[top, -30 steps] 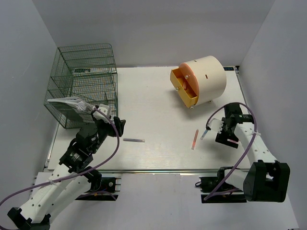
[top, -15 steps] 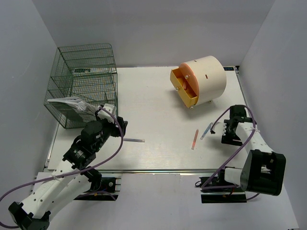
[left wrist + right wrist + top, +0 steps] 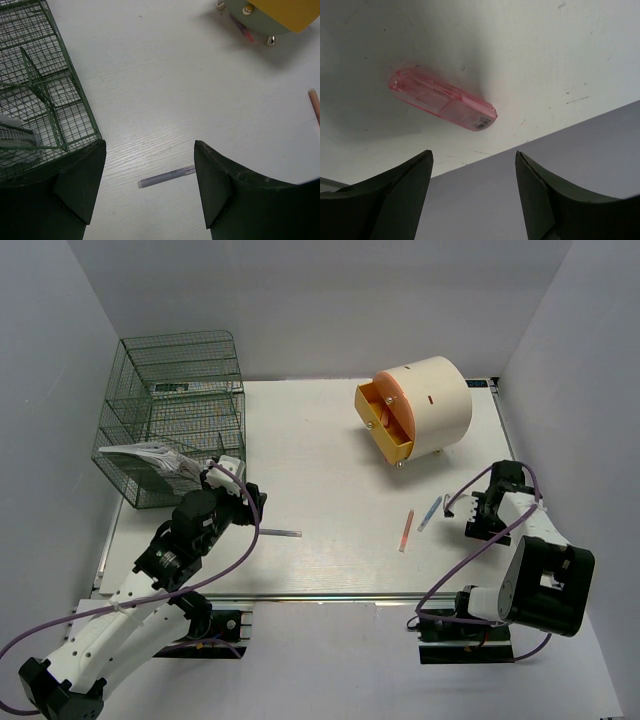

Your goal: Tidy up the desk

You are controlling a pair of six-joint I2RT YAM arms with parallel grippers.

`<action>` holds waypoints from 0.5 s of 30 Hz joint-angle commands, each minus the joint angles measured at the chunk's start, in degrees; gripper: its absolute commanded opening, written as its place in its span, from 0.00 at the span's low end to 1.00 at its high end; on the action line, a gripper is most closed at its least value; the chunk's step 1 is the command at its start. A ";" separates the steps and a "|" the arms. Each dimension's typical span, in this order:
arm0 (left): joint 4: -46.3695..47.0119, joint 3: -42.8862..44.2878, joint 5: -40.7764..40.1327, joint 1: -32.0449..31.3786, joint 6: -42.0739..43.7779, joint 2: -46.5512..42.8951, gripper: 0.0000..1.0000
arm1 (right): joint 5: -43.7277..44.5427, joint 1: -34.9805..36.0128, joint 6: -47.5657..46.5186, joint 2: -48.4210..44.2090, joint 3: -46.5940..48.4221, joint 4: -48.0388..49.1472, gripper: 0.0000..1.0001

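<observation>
Top external shows both arms folded low over the tabletop (image 3: 320, 445). The left pincer (image 3: 250, 504) sits near the left edge beside the green rack (image 3: 175, 410). The right pincer (image 3: 480, 522) is closer to the right edge than a second ago, clear of the blue pen (image 3: 430, 512). Left wrist: we see that pincer spread above a grey pen (image 3: 167, 176). Right wrist: spread too, empty, over a pink case (image 3: 442, 99).

Body notes: the left arm (image 3: 185, 535) has white link shells, black joint housings and a black base plate. A purple cable (image 3: 257, 528) loops along it. The right arm (image 3: 530, 530) is the same build, with a boxy black joint block and its own purple loop. The left gripper (image 3: 150, 145) and right gripper (image 3: 473, 155) have matte dark wedge fingers with blunt tips.
</observation>
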 commanded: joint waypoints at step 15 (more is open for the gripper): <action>0.51 -0.60 -1.48 -0.22 0.37 -0.42 0.80 | -11.61 -3.70 -54.89 4.51 1.92 -3.80 0.67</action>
